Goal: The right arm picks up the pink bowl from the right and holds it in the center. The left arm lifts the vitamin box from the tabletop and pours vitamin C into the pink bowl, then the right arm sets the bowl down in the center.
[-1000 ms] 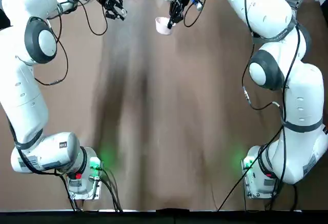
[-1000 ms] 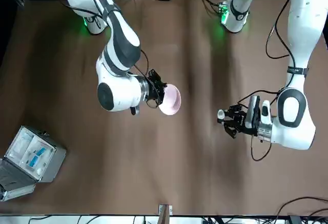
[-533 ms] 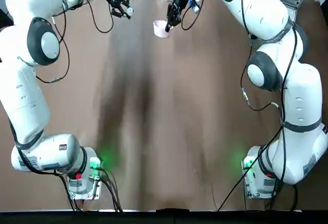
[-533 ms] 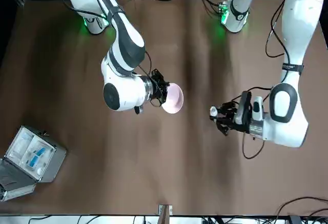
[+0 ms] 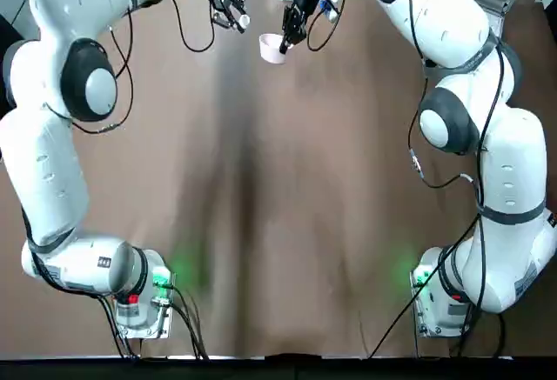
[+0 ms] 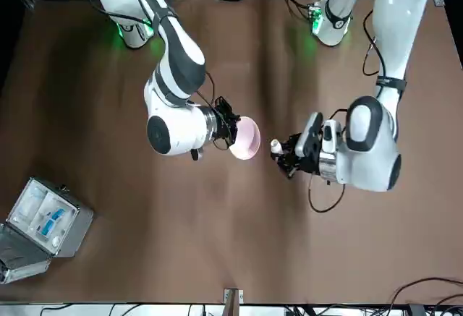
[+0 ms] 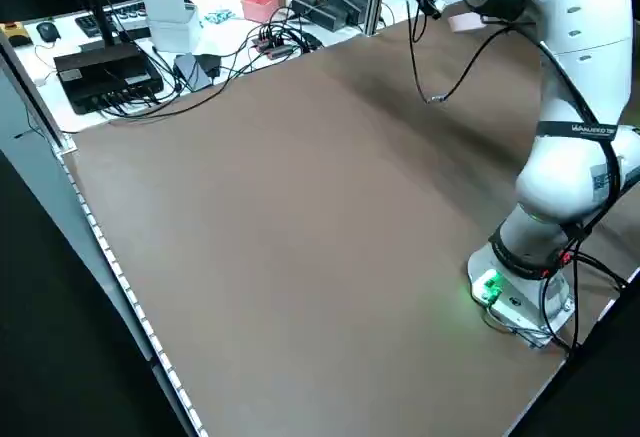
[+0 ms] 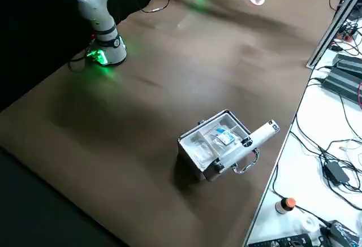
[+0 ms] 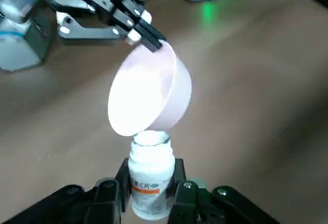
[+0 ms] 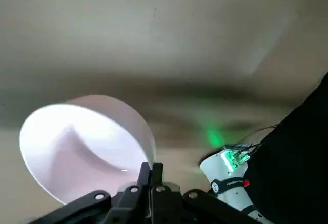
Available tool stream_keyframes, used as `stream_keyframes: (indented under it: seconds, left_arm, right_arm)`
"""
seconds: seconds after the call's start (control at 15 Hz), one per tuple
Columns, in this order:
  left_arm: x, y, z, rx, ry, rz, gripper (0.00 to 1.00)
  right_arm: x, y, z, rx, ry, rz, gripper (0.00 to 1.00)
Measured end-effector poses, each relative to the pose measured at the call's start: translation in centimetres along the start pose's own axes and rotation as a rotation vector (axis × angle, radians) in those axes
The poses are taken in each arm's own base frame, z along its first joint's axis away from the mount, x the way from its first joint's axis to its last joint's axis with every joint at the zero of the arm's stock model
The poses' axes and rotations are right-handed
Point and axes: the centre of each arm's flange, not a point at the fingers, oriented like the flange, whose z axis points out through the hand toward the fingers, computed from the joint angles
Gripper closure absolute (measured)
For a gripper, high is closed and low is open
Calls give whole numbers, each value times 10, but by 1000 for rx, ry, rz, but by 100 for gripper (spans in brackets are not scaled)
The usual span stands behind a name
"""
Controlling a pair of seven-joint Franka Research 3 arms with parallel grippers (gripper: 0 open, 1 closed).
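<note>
Approach closing: left gripper [image 6: 281, 151], fingers clenched on vitamin box [image 9: 150, 180], has swung in, now just beside pink bowl [image 6: 246, 137] at its 3 o'clock in front view. Right gripper [image 10: 152, 175] pinches bowl rim, aloft above bench [image 5: 287, 206] centre. Pour looks imminent.

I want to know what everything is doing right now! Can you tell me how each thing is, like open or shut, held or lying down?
pink bowl: held in the air by its rim, tilted.
right gripper: jaws shut on the bowl's rim.
vitamin box: held near the bowl, cap off.
left gripper: jaws shut on the vitamin box.
grey case: lying on the table, lid open.
</note>
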Motion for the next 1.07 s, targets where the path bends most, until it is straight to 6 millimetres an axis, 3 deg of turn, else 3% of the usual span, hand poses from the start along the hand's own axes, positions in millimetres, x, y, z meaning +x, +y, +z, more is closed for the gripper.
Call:
stream_keyframes:
  seconds: [0.4, 0.87, 1.07]
  left_arm:
    - [30, -10, 12, -40, -181, 49, 65]
    - [39, -17, 1, -5, -218, 64, 65]
    - [48, -21, 9, -8, -219, 66, 65]
  right_arm:
    - [-1, 0, 0, 1, 0, -2, 98]
    - [-2, 0, 1, 2, 0, -3, 98]
    - [-2, 0, 1, 2, 0, -3, 98]
